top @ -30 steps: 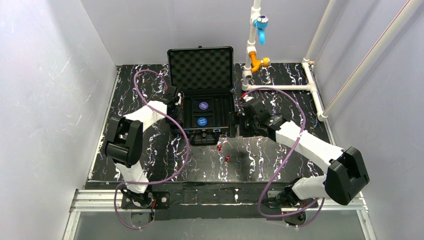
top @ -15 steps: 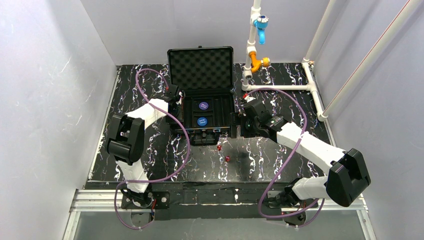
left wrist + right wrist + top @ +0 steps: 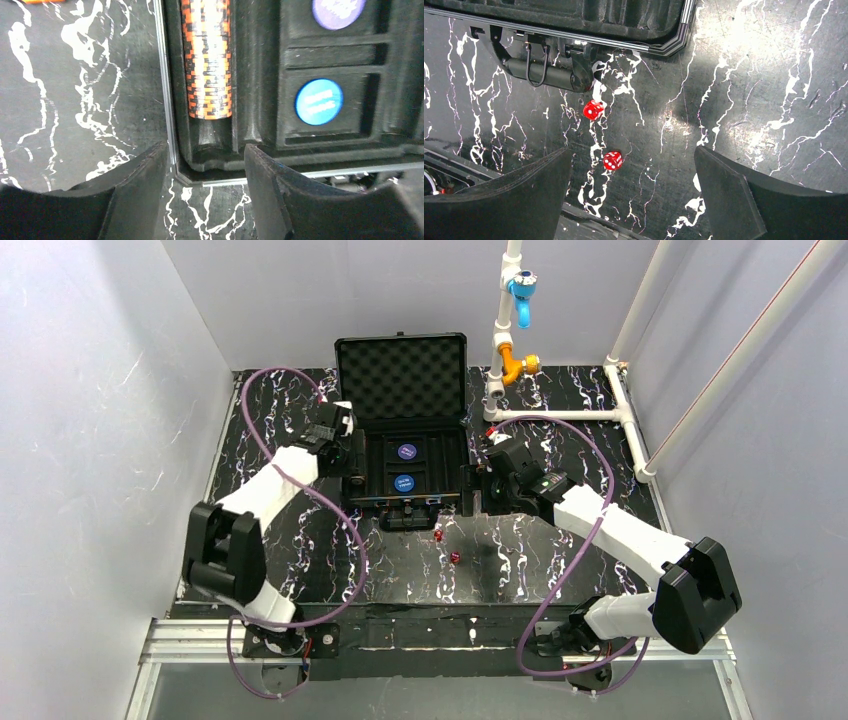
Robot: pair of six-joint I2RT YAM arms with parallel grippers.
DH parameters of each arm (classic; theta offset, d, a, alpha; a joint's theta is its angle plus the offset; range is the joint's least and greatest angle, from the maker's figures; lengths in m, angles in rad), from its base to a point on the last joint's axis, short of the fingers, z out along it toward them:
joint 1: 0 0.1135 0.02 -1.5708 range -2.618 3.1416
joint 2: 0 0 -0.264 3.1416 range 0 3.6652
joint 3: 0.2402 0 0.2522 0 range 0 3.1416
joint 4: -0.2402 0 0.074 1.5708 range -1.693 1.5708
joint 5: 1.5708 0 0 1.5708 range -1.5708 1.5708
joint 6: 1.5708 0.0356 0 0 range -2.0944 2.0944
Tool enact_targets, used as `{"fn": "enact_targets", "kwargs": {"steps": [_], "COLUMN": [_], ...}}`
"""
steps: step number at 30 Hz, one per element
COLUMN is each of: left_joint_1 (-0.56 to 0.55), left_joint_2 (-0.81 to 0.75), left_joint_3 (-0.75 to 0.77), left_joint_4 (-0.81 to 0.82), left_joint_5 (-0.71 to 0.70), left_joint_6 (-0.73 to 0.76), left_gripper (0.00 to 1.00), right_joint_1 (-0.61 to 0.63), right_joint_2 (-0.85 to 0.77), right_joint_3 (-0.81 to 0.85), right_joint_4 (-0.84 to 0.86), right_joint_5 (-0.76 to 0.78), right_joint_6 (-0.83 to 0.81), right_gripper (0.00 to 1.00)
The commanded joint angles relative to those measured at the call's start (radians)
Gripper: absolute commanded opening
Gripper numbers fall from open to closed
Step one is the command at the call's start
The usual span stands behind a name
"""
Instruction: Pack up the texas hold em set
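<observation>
The black briefcase stands open at the table's middle with its foam lid upright. One copper-orange chip stack lies in the tray's left slot. Two blue discs rest in the middle pockets, and both show in the left wrist view. My left gripper hangs open over the case's near left corner, holding nothing. Two red dice lie on the table in front of the case. My right gripper is open wide above them, by the case's right side.
A white pipe frame with blue and orange fittings stands at the back right. White walls close in the black marbled table on three sides. The case's handle and latch jut toward the dice.
My left gripper has opened and let go of the chip stack in the left slot, then drawn back and up to the left. The right arm has hardly moved.
</observation>
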Motion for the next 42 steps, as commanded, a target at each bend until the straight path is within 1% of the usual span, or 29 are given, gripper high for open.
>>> {"fn": "enact_targets", "kwargs": {"steps": [1,7,11,12,14,19,23,24,27,28,31,35,39,42], "left_joint_1": [0.006,0.006,0.005,0.005,0.005,0.005,0.005,0.005,0.005,0.005,0.005,0.005,0.005,0.006], "left_joint_2": [-0.176,-0.322,-0.419,-0.446,-0.492,-0.580,-0.690,-0.724,-0.777,-0.790,-0.829,-0.884,-0.927,-0.963], "left_joint_3": [-0.026,-0.054,-0.085,-0.095,-0.117,-0.142,-0.194,-0.204,-0.213,-0.212,-0.216,-0.224,-0.204,-0.189], "left_joint_4": [-0.027,-0.060,-0.090,-0.097,-0.111,-0.203,-0.254,-0.268,-0.331,-0.354,-0.408,-0.436,-0.455,-0.449], "left_joint_5": [-0.020,-0.013,-0.012,-0.014,-0.025,-0.053,-0.093,-0.104,-0.136,-0.150,-0.211,-0.272,-0.300,-0.273], "left_joint_6": [0.016,0.037,0.048,0.050,0.043,-0.003,-0.023,-0.030,-0.059,-0.071,-0.113,-0.166,-0.243,-0.226], "left_gripper": [0.60,0.72,0.83,0.91,0.98,0.98,0.98,0.98,0.98,0.98,0.98,0.98,0.98,0.98], "right_joint_1": [-0.004,-0.004,-0.004,-0.004,-0.004,-0.004,-0.001,0.001,0.013,0.018,0.036,0.063,0.088,0.105], "right_joint_2": [-0.021,-0.015,-0.002,0.002,0.010,0.039,0.064,0.075,0.105,0.116,0.151,0.187,0.230,0.257], "right_joint_3": [0.014,0.025,0.039,0.041,0.044,0.041,0.042,0.044,0.054,0.059,0.071,0.086,0.121,0.147], "right_joint_4": [0.001,0.000,-0.007,-0.008,-0.007,0.001,0.015,0.017,0.023,0.025,0.034,0.052,0.053,0.047], "right_joint_5": [0.006,-0.002,-0.006,-0.008,-0.011,-0.042,-0.071,-0.099,-0.113,-0.118,-0.128,-0.128,-0.121,-0.109], "right_joint_6": [-0.011,-0.008,-0.013,-0.014,-0.016,-0.012,-0.013,-0.013,-0.012,-0.010,-0.001,0.009,0.013,0.014], "right_gripper": [1.00,1.00,1.00,1.00,1.00,1.00,1.00,1.00,1.00,0.96,0.95,0.95,0.94,0.94]}}
